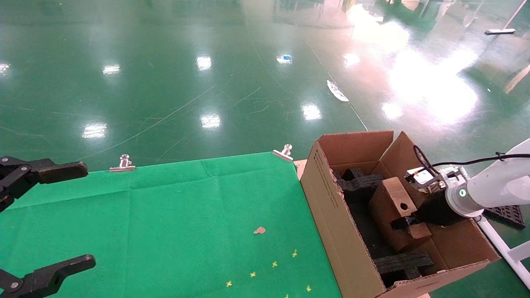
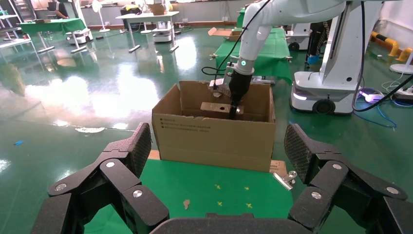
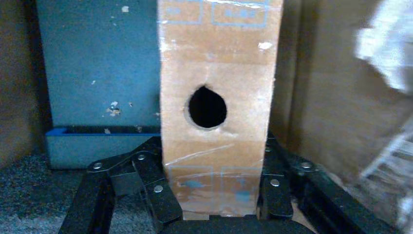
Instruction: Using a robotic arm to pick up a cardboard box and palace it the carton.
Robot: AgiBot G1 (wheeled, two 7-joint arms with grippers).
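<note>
The large brown carton [image 1: 331, 215] stands open at the right end of the green table. Inside it, the white robotic arm [image 1: 497, 186] reaches down, and my right gripper [image 1: 410, 225] is opening around the cardboard box [image 1: 393, 198], a narrow taped slab with a round hole. The box leans upright between black foam blocks [image 1: 360, 182]. In the right wrist view the box [image 3: 219, 63] fills the gap between the black fingers [image 3: 156, 190]. The left wrist view shows the carton [image 2: 214, 139] with the box [image 2: 214, 107] in it. My left gripper [image 1: 89, 215] hangs open at the table's left side, holding nothing.
A green cloth [image 1: 186, 223] covers the table, held by metal clips [image 1: 122, 165] [image 1: 284, 153] at its far edge. Small yellow marks and a brown scrap [image 1: 259, 230] lie on it. Another foam block [image 1: 403, 265] sits at the carton's near end. Shiny green floor surrounds the table.
</note>
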